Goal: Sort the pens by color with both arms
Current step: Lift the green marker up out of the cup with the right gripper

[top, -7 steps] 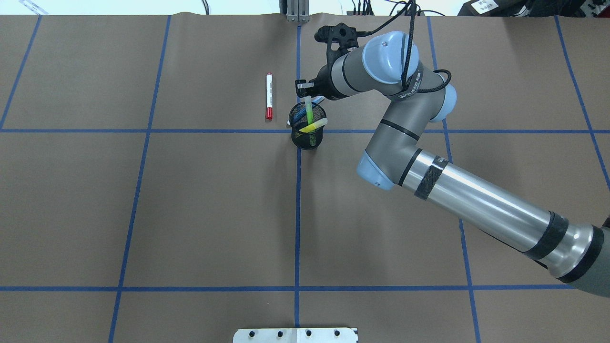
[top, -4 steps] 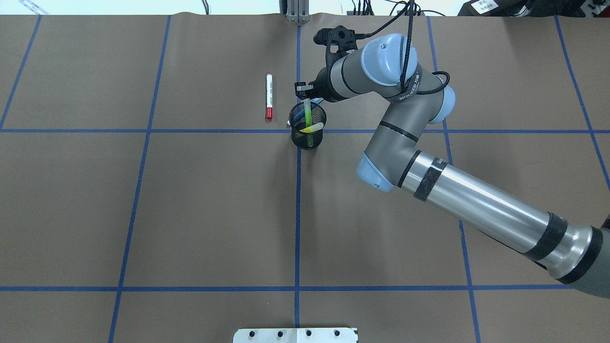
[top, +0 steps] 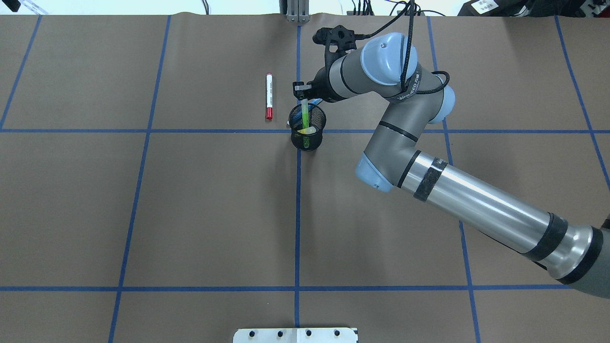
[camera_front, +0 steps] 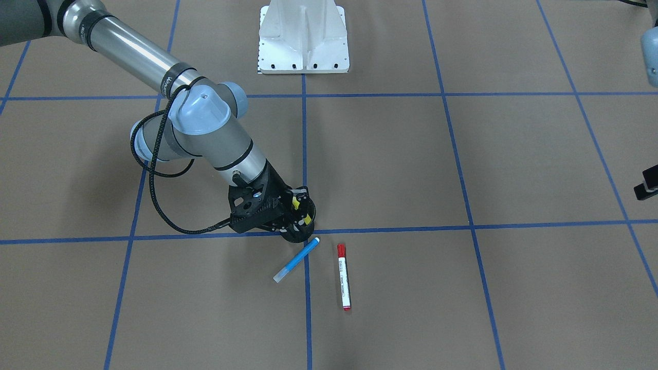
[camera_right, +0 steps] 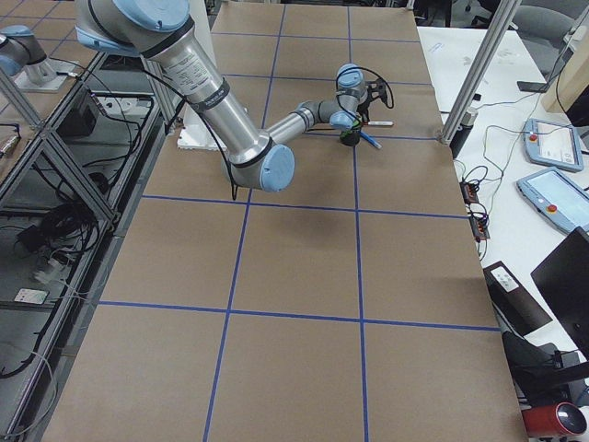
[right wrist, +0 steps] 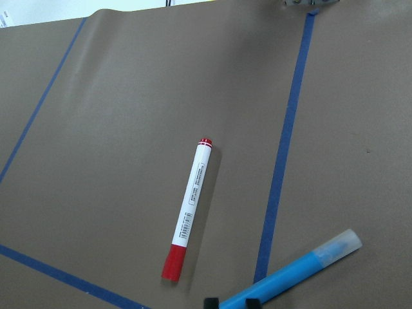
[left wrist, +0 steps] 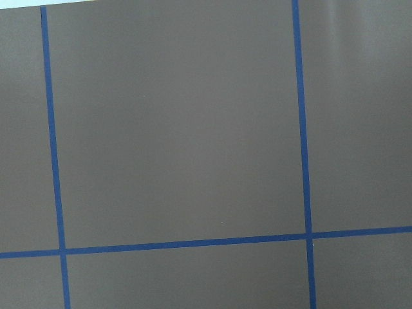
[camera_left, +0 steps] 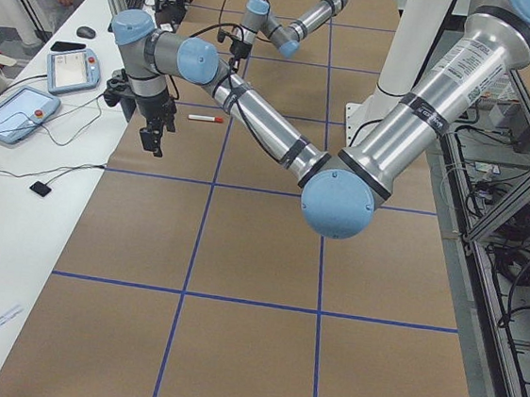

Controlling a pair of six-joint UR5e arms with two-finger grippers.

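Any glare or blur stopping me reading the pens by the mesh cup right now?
Overhead view: even light, a glare streak only on the right arm's silver tube, the black mesh cup small but clear. Right wrist view: the white red-capped marker and the blue highlighter sharp, with soft shadows. Left wrist view: slightly soft, only brown paper and blue tape.
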